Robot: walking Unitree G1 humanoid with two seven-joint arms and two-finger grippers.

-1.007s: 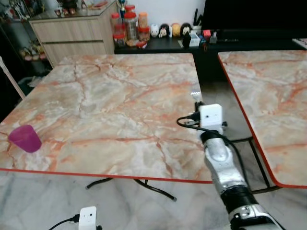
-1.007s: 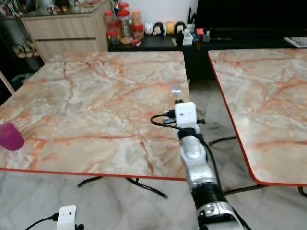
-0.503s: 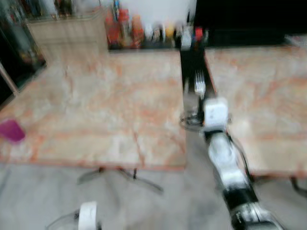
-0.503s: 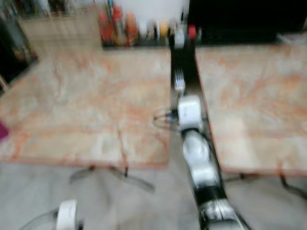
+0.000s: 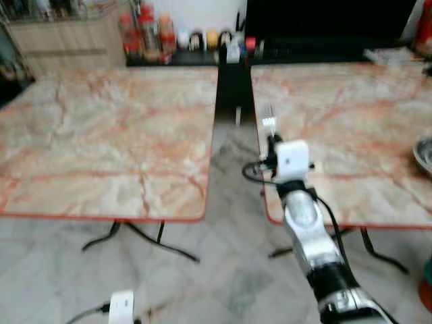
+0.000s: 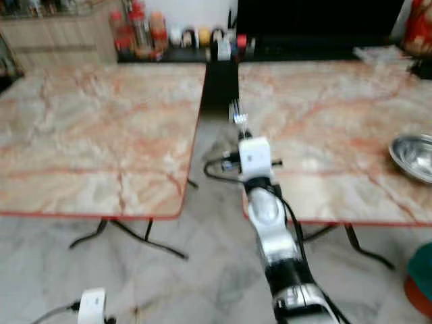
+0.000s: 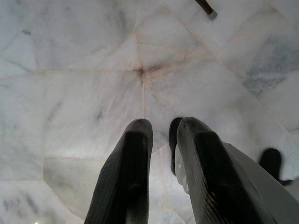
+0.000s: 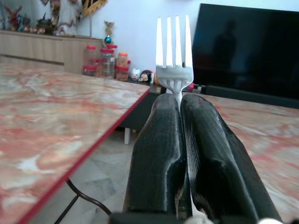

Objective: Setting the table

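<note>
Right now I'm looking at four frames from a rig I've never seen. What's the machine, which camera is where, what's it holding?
It is a walking humanoid robot with two silver arms, each ending in two long black fingers. The two wide pictures come from a stereo camera on its head, looking down at two marble-patterned tables with a gap of floor between them. The other two come from cameras on the wrists, looking along the fingers. The right gripper is shut on a fork, tines up, raised beside the left edge of the right-hand table. A metal bowl sits on that table. The left gripper hangs idle over the floor.
</note>
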